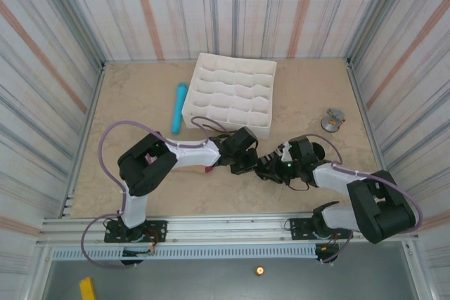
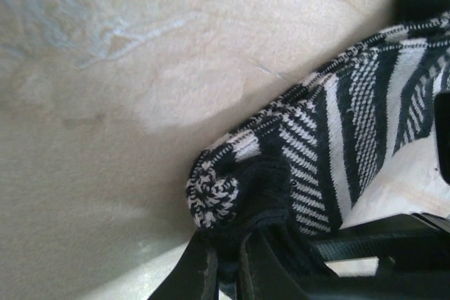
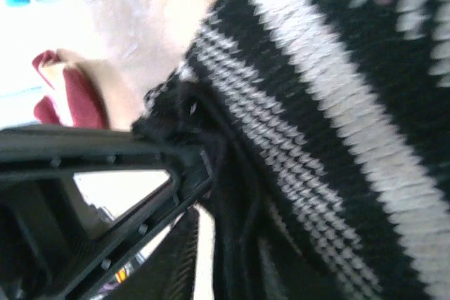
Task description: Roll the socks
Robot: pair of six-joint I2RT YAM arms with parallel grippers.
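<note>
Well, socks: two. A black sock (image 1: 264, 162) with white stripes lies at the centre of the desk (image 1: 133, 103); a beige sock (image 1: 208, 168) with a maroon end lies at its 9 o'clock, under the left arm (image 1: 148, 163).
Other things: one white tray (image 1: 225, 124) of compartments at 12 o'clock; one light-blue cylinder (image 1: 178, 108) at 11 o'clock, just beside the tray; one small grey object (image 1: 333, 120) at 2 o'clock.
Left arm: reaches rightward from 7 o'clock, low over the desk; the left fingers (image 2: 193, 279) are pinched narrow on the black sock's dark edge.
Right arm (image 1: 373, 205): reaches leftward from 5 o'clock; the right fingers (image 3: 105, 147) are against the black sock, and I cannot tell whether they grip it.
</note>
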